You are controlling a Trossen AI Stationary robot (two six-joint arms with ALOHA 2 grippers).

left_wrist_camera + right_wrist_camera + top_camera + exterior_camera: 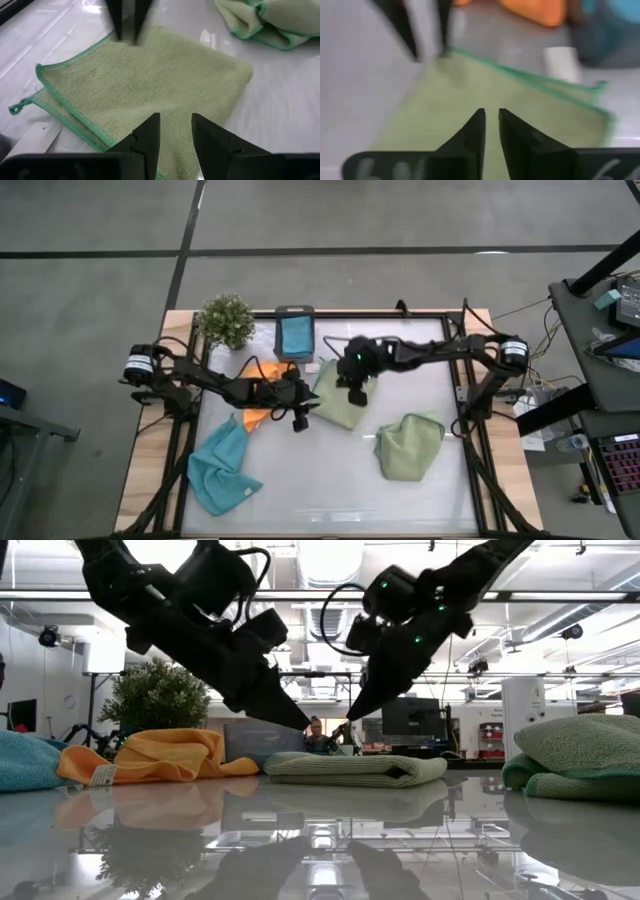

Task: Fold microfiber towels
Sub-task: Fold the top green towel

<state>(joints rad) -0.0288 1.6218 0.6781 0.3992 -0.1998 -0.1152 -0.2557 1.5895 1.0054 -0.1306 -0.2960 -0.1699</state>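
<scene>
A sage green towel (338, 404), folded flat, lies at the table's middle; the low view shows it as a low, layered pad (355, 768). My left gripper (175, 131) hovers over its left edge, open, with nothing between the fingers. My right gripper (491, 120) hovers over the towel's far part, its fingers a narrow gap apart and empty. In the low view both fingertips stand clear above the cloth. A second green towel (410, 446) lies crumpled at the near right. An orange towel (262, 394) and a light blue towel (222, 470) lie bunched at the left.
A small dark box (295, 332) holding a blue cloth stands at the far edge, beside a little potted plant (226, 320). A white tag (312, 367) lies near the folded towel. Bare glossy tabletop (320, 480) stretches along the near edge.
</scene>
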